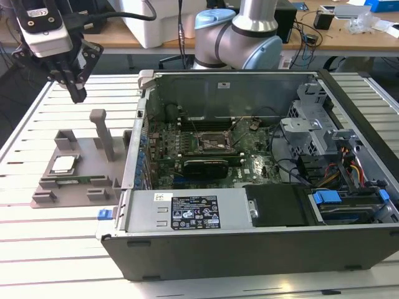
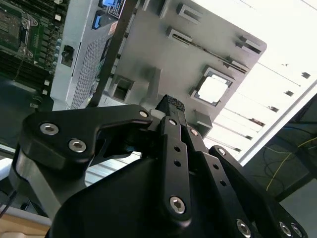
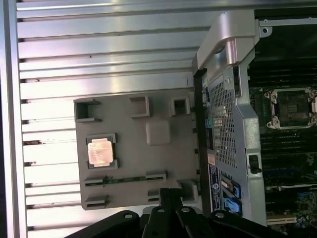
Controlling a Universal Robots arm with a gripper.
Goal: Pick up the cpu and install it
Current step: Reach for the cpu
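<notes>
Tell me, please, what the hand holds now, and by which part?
Nothing. The hand is empty; the cpu lies apart from it in the gray holder.

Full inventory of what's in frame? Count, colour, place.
cpu: 1, silver-white top, seated in a pocket of the holder tray
holder tray: 1, grey, on the table at the exterior view's left, beside the case
memory stick: 1, thin green, in a slot of the tray near the cpu
computer case: 1, dark grey, lying open on the table
socket: 1, silver-framed, empty, on the green board inside the case
power supply: 1, silver with a label, along the case's near side
blue clips: a few, at the drive bays at the exterior view's right
table: 1, slatted aluminium, under everything
arm: 1, grey and light blue, behind the case
hand: 1, black, shut and empty, above the tray
</notes>
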